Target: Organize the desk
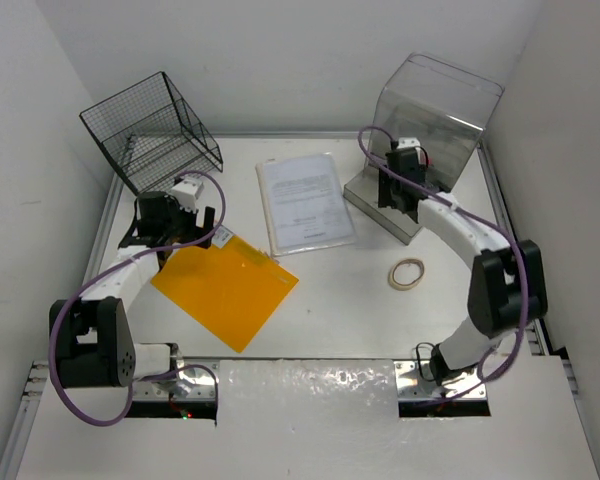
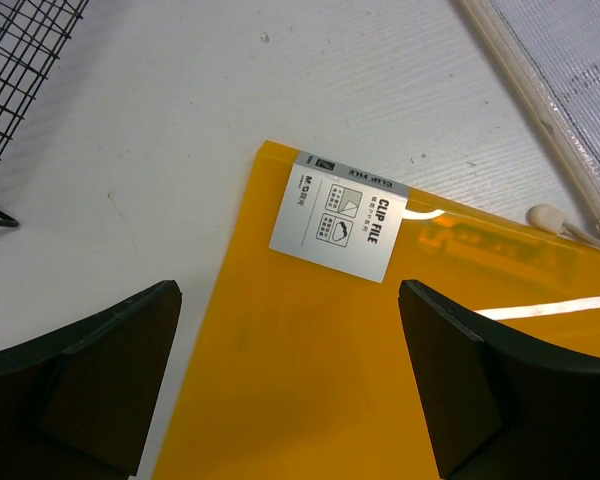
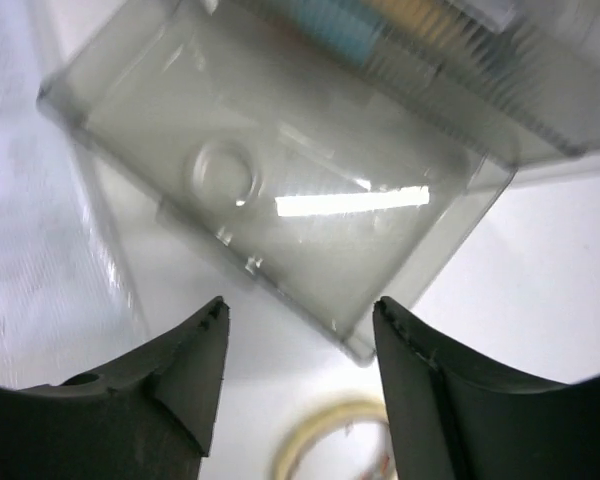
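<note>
At the far left a black wire rack [image 1: 155, 130] stands on the white surface [image 1: 350, 300], which spreads under everything between its silver rails. Just in front of the rack, the left gripper [image 2: 290, 330] hangs over the labelled corner of an orange clip file [image 2: 380, 400], its fingers spread wide and pinching nothing. The file lies flat, so closing here would likely skate across the slick cover or push it askew. Its thin edge offers little to catch unless one finger gets underneath.

In the middle lies a sleeve of printed papers [image 1: 303, 203], apart from the file. Further right a ring of tape [image 1: 408, 273] sits loose on the surface.

The right gripper [image 3: 300, 330] is parted and empty above the near corner of a clear drawer [image 3: 280, 190], which stands pulled out of the clear drawer box [image 1: 435, 110]. A careless descent could strike the drawer's rim and shove or tip the light box. The box's contents are too blurred to name.
</note>
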### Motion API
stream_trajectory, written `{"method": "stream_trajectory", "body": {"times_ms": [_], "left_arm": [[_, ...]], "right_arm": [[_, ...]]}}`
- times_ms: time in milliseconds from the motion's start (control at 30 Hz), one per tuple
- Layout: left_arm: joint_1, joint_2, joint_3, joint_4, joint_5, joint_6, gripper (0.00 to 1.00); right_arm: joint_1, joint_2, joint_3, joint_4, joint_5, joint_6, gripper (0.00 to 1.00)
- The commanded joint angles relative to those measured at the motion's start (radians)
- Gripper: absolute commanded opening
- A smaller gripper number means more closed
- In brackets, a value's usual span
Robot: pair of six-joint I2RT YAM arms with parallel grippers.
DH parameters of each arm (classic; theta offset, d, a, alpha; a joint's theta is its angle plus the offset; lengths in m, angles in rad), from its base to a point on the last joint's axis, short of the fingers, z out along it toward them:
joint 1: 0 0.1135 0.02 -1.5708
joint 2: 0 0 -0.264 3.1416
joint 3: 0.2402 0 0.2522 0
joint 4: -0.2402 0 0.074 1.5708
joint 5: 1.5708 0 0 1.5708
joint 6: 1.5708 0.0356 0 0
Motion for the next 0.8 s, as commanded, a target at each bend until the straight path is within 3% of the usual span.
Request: {"method": "stream_trajectory", "body": {"times_ms": [0,133,433,567,633,700,733,767], "left_arm": [[0.010,0.000,0.043,0.011,0.013,0.003,0.89],[0.012,0.000,0.044,0.007,0.015,0.003,0.89],[0.012,0.001,0.043,0.008,0.015,0.006,0.89],[0.010,0.003,0.041,0.008,0.013,0.005,0.89],[0.010,0.003,0.041,0.010,0.015,0.008,0.89],[0.012,0.004,0.039,0.011,0.015,0.006,0.89],[0.012,0.006,0.039,0.011,0.015,0.006,0.89],[0.010,0.009,0.039,0.013,0.015,0.008,0.89]], "right_arm": [[0.035,-0.086,-0.122,-0.106,-0.095,-0.074,0.57],[0.043,-0.151,-0.245,-0.163,-0.234,-0.071,0.54],[0.083,-0.198,-0.467,-0.044,-0.258,-0.116,0.49],[0.084,-0.149,-0.498,-0.036,-0.279,-0.113,0.41],[0.092,-0.132,-0.509,-0.033,-0.265,-0.110,0.30],[0.104,-0.132,-0.512,-0.039,-0.252,-0.111,0.14],[0.110,-0.149,-0.512,-0.039,-0.235,-0.117,0.00],[0.121,-0.161,-0.510,-0.044,-0.222,-0.117,0.00]]}}
